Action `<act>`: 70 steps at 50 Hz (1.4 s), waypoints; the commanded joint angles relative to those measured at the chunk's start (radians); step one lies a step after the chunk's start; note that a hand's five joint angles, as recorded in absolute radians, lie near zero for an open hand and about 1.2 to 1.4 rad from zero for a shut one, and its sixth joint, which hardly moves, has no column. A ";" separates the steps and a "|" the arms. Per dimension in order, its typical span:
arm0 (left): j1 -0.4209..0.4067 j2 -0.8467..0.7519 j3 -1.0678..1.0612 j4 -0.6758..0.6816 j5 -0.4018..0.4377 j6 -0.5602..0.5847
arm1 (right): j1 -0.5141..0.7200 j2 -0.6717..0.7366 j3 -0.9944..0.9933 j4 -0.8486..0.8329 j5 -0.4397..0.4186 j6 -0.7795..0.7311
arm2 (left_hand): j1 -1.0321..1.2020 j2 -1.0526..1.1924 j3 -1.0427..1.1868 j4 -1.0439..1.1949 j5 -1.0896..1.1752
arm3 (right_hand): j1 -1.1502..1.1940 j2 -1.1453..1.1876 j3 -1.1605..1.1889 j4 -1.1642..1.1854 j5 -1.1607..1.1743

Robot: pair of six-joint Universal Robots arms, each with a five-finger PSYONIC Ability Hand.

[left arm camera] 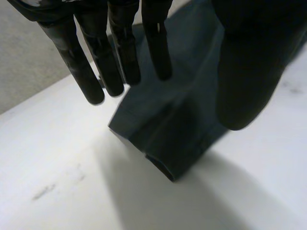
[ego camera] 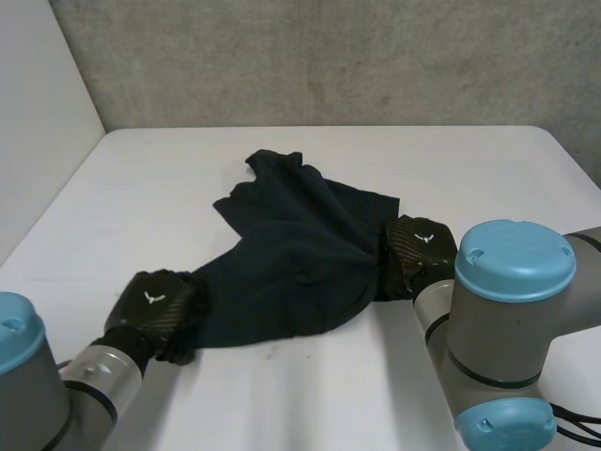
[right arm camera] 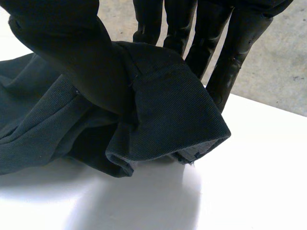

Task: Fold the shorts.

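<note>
Dark navy shorts [ego camera: 291,254] lie crumpled in the middle of the white table [ego camera: 488,169]. My left hand [ego camera: 155,308] is at their near left corner. In the left wrist view its fingers [left arm camera: 120,52] stay straight and its thumb [left arm camera: 249,72] stands apart, with the hemmed corner of the shorts [left arm camera: 168,124] in the gap between them. My right hand [ego camera: 420,246] is at the right edge of the shorts. In the right wrist view its thumb [right arm camera: 72,52] presses a bunched hem of the shorts [right arm camera: 168,120] against the fingers [right arm camera: 235,48], and the hem is lifted a little off the table.
A grey concrete wall [ego camera: 329,56] runs behind the table's far edge. A pale wall [ego camera: 38,122] stands to the left. Bare white tabletop surrounds the shorts on all sides.
</note>
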 commanded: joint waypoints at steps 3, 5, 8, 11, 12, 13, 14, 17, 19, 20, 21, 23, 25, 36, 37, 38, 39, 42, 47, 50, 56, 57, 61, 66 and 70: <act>0.000 -0.119 0.042 0.044 -0.009 0.067 | 0.000 -0.011 0.011 0.002 -0.005 -0.004 | -0.043 -0.048 -0.048 -0.048 -0.047 | 0.451 0.235 0.261 0.210 0.272; 0.000 -0.136 0.051 0.051 -0.014 0.067 | -0.002 -0.012 0.020 0.002 -0.005 -0.006 | -0.041 -0.045 -0.045 -0.045 -0.045 | 0.451 0.235 0.261 0.210 0.272; -0.001 -0.148 0.062 0.060 -0.037 0.067 | -0.003 -0.014 0.031 -0.001 -0.011 -0.016 | -0.035 -0.039 -0.039 -0.039 -0.039 | 0.451 0.235 0.261 0.210 0.272; -0.001 -0.150 0.070 0.067 -0.055 0.069 | -0.003 -0.015 0.046 -0.002 -0.029 -0.025 | -0.023 -0.027 -0.028 -0.028 -0.027 | 0.451 0.235 0.261 0.210 0.272; -0.001 -0.151 0.071 0.068 -0.057 0.069 | -0.003 -0.015 0.049 -0.002 -0.032 -0.025 | -0.014 -0.018 -0.019 -0.019 -0.018 | 0.451 0.235 0.261 0.210 0.272; -0.001 -0.153 0.073 0.070 -0.058 0.069 | -0.003 -0.015 0.052 -0.002 -0.035 -0.025 | -0.008 -0.012 -0.013 -0.013 -0.012 | 0.451 0.235 0.261 0.210 0.272; -0.001 -0.156 0.074 0.070 -0.058 0.069 | -0.003 -0.015 0.055 -0.004 -0.040 -0.025 | -0.005 -0.010 -0.010 -0.010 -0.009 | 0.451 0.235 0.261 0.210 0.272; -0.003 -0.180 0.084 0.070 -0.060 0.069 | -0.003 -0.015 0.057 -0.004 -0.042 -0.025 | 0.009 0.005 0.005 0.005 0.005 | 0.451 0.235 0.261 0.210 0.272; -0.010 -0.206 0.091 0.070 -0.060 0.072 | -0.003 -0.015 0.055 -0.005 -0.042 -0.025 | 0.086 0.081 0.081 0.081 0.081 | 0.451 0.235 0.261 0.210 0.272; -0.010 -0.214 0.093 0.070 -0.061 0.072 | -0.003 -0.015 0.055 -0.005 -0.042 -0.025 | 0.106 0.102 0.101 0.101 0.102 | 0.451 0.235 0.261 0.210 0.272; -0.010 -0.219 0.096 0.070 -0.061 0.072 | -0.003 -0.015 0.054 -0.005 -0.043 -0.025 | 0.130 0.125 0.125 0.125 0.126 | 0.451 0.235 0.261 0.210 0.272; -0.010 -0.229 0.107 0.070 -0.061 0.072 | -0.005 -0.015 0.052 -0.005 -0.048 -0.030 | 0.334 0.330 0.330 0.330 0.330 | 0.451 0.235 0.261 0.210 0.272; -0.009 -0.229 0.114 0.071 -0.061 0.072 | -0.003 -0.015 0.049 -0.005 -0.049 -0.039 | 0.581 0.576 0.576 0.576 0.577 | 0.451 0.235 0.261 0.210 0.272; -0.013 0.101 0.232 0.032 -0.066 0.075 | -0.002 -0.205 -0.035 0.008 -0.114 -0.595 | 0.855 0.850 0.850 0.850 0.851 | 0.451 0.235 0.261 0.210 0.272; -0.015 0.141 0.246 0.019 -0.065 0.073 | -0.002 -0.228 -0.046 0.007 -0.114 -0.631 | 0.855 0.850 0.850 0.850 0.851 | 0.451 0.235 0.261 0.210 0.272; -0.013 0.183 0.261 0.004 -0.063 0.073 | 0.000 -0.250 -0.063 0.010 -0.112 -0.662 | 0.855 0.850 0.850 0.850 0.851 | 0.451 0.235 0.261 0.210 0.272; -0.013 0.224 0.280 -0.016 -0.063 0.073 | 0.000 -0.274 -0.081 0.015 -0.109 -0.696 | 0.855 0.850 0.850 0.850 0.851 | 0.451 0.235 0.261 0.210 0.272; -0.013 0.355 0.352 -0.117 -0.057 0.072 | 0.000 -0.362 -0.153 0.070 -0.106 -0.808 | 0.855 0.850 0.850 0.850 0.851 | 0.451 0.235 0.261 0.210 0.272; -0.010 0.424 0.453 -0.237 -0.055 0.072 | -0.002 -0.425 -0.314 0.255 -0.109 -0.857 | 0.855 0.850 0.850 0.850 0.851 | 0.451 0.235 0.261 0.210 0.272; -0.010 0.420 0.502 -0.301 -0.055 0.072 | -0.003 -0.423 -0.396 0.375 -0.114 -0.858 | 0.855 0.850 0.850 0.850 0.851 | 0.451 0.235 0.261 0.210 0.272; -0.013 0.288 0.536 -0.337 -0.060 0.073 | -0.060 -0.307 -0.410 0.533 -0.195 -0.851 | 0.855 0.850 0.850 0.850 0.851 | 0.451 0.235 0.261 0.210 0.272; -0.013 0.259 0.541 -0.337 -0.061 0.073 | -0.070 -0.290 -0.404 0.539 -0.203 -0.846 | 0.855 0.850 0.850 0.850 0.851 | 0.451 0.235 0.261 0.210 0.272; -0.017 0.079 0.574 -0.337 -0.063 0.072 | -0.104 -0.184 -0.376 0.544 -0.223 -0.803 | 0.855 0.850 0.850 0.850 0.851 | 0.451 0.235 0.261 0.210 0.272; -0.024 -0.195 0.680 -0.349 -0.066 0.072 | -0.106 -0.045 -0.379 0.533 -0.223 -0.771 | 0.855 0.850 0.850 0.850 0.851 | 0.451 0.235 0.261 0.210 0.272; -0.026 -0.393 0.827 -0.407 -0.071 0.073 | -0.106 0.055 -0.399 0.461 -0.218 -0.769 | 0.855 0.850 0.850 0.850 0.851 | 0.451 0.235 0.261 0.210 0.272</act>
